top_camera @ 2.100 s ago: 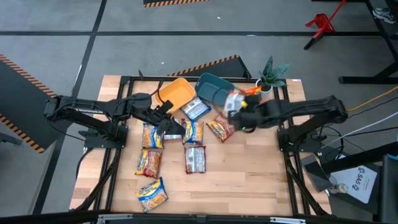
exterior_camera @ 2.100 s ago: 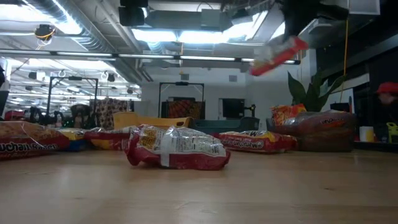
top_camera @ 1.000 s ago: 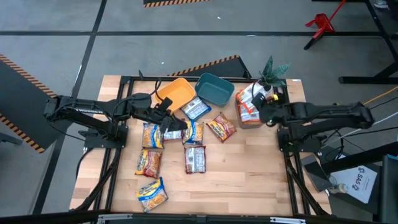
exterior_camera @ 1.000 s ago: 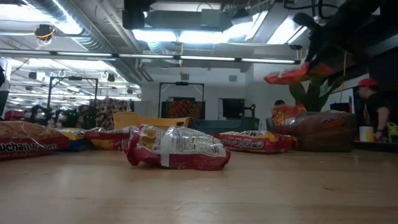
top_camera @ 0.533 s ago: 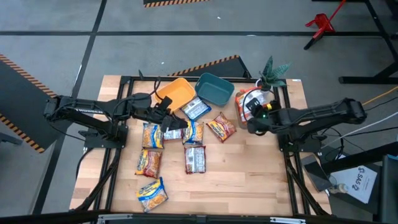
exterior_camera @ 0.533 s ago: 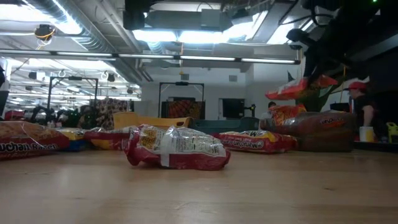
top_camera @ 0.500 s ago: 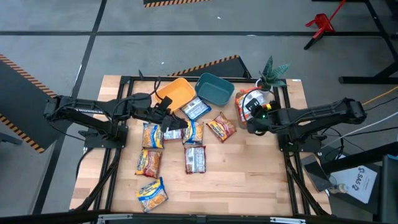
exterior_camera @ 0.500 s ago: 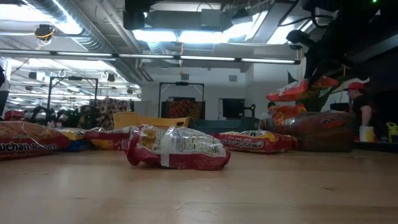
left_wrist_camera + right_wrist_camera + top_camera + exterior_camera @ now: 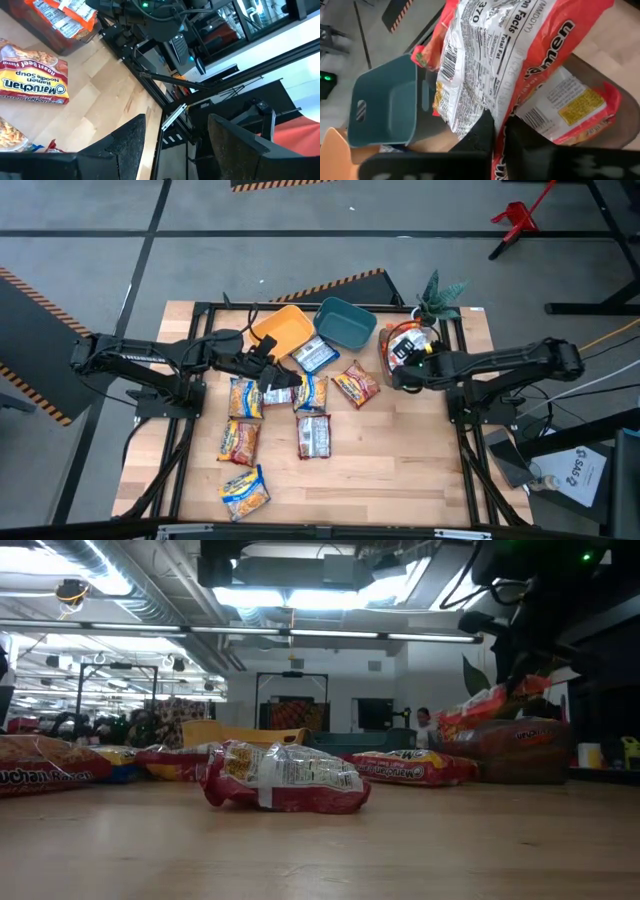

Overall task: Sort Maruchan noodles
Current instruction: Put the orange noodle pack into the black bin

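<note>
Right end effector [image 9: 497,131], still pinching an orange noodle packet [image 9: 490,60], has lowered onto the grey bin [image 9: 610,120]; left end effector [image 9: 175,132] stays wide.

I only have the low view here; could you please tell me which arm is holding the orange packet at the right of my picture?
Observer: The right gripper has it. Its jaws are shut on the orange packet, with the nutrition label facing the wrist camera.
Operator: Thank you. What is directly beneath it?
Observer: The dark bin, and a second orange packet already lies inside it.
Operator: And where is the other arm?
Observer: The left gripper is out of your picture. It is by the packets near the yellow bin, with its jaws open and nothing between them.
</note>
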